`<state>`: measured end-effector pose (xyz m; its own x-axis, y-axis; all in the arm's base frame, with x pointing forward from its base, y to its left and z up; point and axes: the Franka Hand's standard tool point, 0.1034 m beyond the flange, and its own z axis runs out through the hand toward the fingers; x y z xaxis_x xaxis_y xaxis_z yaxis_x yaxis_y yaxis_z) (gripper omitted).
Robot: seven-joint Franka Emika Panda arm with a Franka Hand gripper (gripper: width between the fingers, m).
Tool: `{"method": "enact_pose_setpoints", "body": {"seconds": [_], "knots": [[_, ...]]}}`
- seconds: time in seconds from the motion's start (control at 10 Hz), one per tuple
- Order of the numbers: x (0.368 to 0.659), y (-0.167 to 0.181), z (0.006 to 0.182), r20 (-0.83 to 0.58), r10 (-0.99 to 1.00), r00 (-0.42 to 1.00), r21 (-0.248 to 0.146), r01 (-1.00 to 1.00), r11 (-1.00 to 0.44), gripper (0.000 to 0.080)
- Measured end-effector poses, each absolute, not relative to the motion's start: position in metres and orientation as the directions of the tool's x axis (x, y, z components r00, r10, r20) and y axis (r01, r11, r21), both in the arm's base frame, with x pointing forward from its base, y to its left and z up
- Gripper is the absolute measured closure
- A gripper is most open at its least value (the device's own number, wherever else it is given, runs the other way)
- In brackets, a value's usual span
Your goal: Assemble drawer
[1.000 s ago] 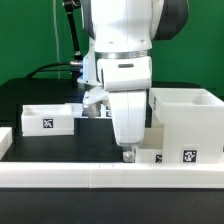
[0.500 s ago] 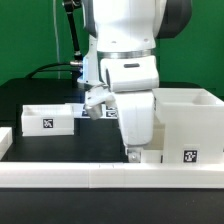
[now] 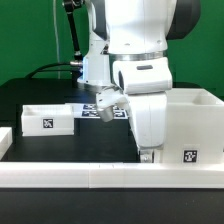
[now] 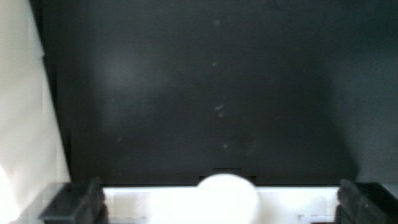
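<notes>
The tall white box casing (image 3: 188,122) stands at the exterior view's right, with a tag low on its front. One small tray (image 3: 44,118) with a tag sits at the exterior view's left. My gripper (image 3: 148,153) hangs low, right beside the casing's front corner. In the wrist view my gripper (image 4: 222,203) is open, with dark fingers (image 4: 73,201) wide apart on either side of a second white tray (image 4: 160,203) with a round knob (image 4: 226,189). In the exterior view that tray is almost hidden behind my gripper.
The long low white border rail (image 3: 100,176) runs along the front. The marker board (image 3: 92,110) lies behind my arm. A white piece (image 3: 5,141) sits at the far left edge. A white surface (image 4: 18,100) runs along one side of the wrist view.
My arm and gripper have moved toward the exterior view's right, closer to the casing, uncovering more of the marker board. The left tray has not moved.
</notes>
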<state>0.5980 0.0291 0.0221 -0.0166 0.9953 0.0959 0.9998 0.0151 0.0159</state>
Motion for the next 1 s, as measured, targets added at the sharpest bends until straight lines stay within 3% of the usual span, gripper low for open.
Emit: {"method": "enact_pose_setpoints", "body": {"seconds": [0.6, 0.8, 1.0], "knots": [[0.599, 0.036, 0.024, 0.084, 0.996, 0.006, 0.009, 1.0, -0.006, 0.0151], [0.599, 0.016, 0.024, 0.076, 0.997, -0.025, 0.012, 1.0, 0.024, 0.0151], [0.596, -0.01, 0.03, 0.072, 0.997, 0.024, 0.049, 0.998, -0.028, 0.0151]]}}
